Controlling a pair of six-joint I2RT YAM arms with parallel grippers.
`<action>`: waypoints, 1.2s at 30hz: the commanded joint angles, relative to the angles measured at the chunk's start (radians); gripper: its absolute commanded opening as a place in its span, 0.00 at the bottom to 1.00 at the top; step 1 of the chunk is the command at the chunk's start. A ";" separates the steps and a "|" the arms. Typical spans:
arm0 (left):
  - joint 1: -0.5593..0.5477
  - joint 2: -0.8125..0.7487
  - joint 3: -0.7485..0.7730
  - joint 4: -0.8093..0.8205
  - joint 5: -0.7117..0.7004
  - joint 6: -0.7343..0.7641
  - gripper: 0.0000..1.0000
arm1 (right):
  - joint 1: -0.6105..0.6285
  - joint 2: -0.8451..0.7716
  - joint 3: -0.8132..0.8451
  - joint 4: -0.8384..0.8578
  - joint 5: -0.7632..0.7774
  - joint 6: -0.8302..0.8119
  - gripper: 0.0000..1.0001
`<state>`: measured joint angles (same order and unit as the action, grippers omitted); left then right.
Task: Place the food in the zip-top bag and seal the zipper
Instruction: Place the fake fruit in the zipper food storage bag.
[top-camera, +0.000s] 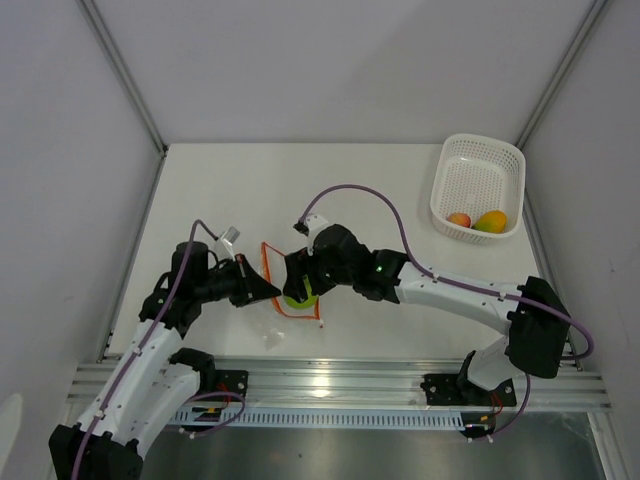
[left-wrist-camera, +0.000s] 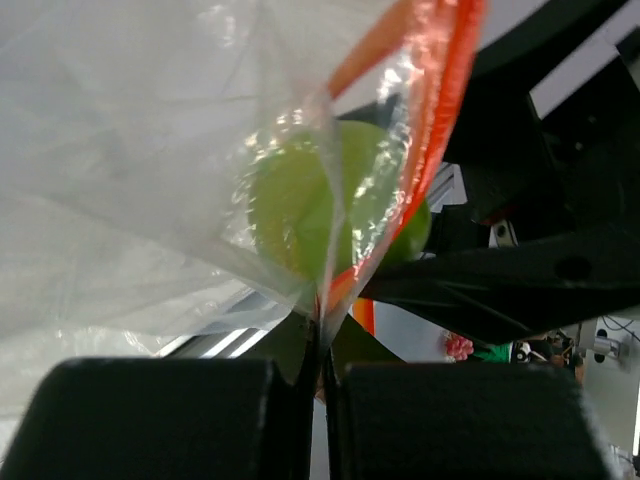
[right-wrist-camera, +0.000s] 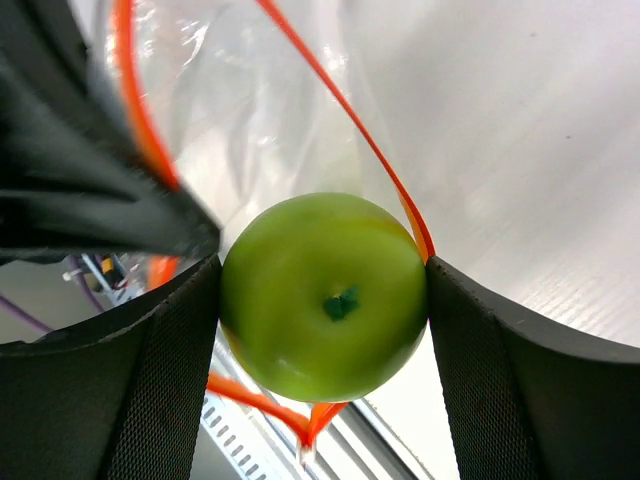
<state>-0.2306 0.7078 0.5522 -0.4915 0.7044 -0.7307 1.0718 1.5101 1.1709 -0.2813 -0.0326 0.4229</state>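
In the white basket, far right of the table: yellow-orange piece and smaller red-orange piece, side by side against the near wall.

In the open mouth of the clear bag, near the front middle of the table: green ball, ringed by the loop of the zipper strip and visible through the crinkled film from the left wrist. Clamped on both sides by the pads of the right gripper, spread just as wide as the ball. Left gripper pressed together, pinching the bag's edge, film and strip both, just left of the ball.

Hard to tell how deep in the bag the ball sits, or whether the bag's bottom touches the table. From above, ball partly covered by the right gripper head, with much of the green and most of the strip showing. Film nearly lost against the white table.

Around: metal rail along the near edge, purple cable arching over the right arm. In the left wrist view, black parts filling the right side behind the bag.
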 joint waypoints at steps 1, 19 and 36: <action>-0.007 -0.033 0.003 0.014 0.092 -0.025 0.01 | 0.001 0.019 0.004 0.045 0.071 -0.001 0.00; -0.007 -0.024 -0.009 0.064 0.104 -0.064 0.01 | 0.025 0.018 0.003 0.022 -0.035 -0.006 0.63; -0.007 -0.034 -0.024 0.088 0.076 -0.081 0.01 | 0.051 -0.053 -0.074 0.102 -0.308 -0.010 0.68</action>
<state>-0.2337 0.6811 0.5320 -0.4667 0.7864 -0.7872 1.1049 1.4994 1.1183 -0.2687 -0.2432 0.4107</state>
